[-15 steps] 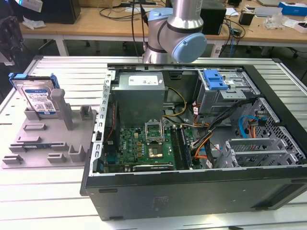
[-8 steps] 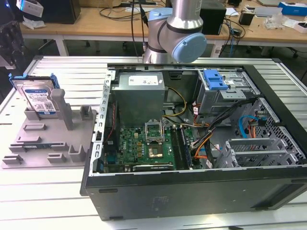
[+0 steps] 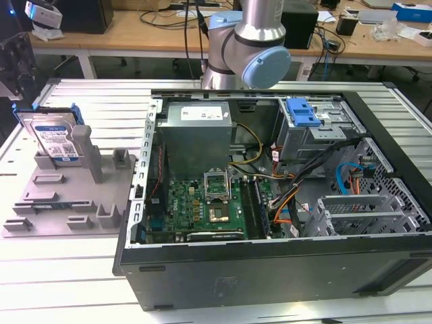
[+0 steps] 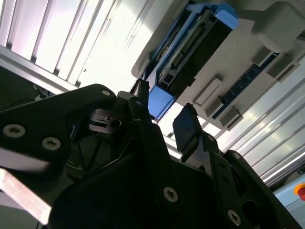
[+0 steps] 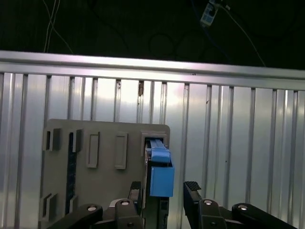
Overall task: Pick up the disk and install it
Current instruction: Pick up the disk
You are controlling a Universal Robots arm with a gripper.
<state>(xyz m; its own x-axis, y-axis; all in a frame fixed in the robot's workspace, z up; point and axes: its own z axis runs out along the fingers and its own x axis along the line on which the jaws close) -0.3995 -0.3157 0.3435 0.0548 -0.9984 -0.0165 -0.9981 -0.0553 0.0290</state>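
Observation:
The disk stands on edge in a slot of a grey fixture plate at the exterior view's left. It is silver-grey with a blue-and-white label and a light-blue bracket. In the first wrist view I look down on its thin edge and blue bracket end. My gripper is open just above it, one black finger on each side and not touching it. In the second wrist view the disk lies just beyond my open gripper.
An open computer case fills the middle and the exterior view's right, with its motherboard, cables and a drive bay with a blue latch. The fixture plate carries several upright grey posts. Everything rests on a ribbed aluminium table.

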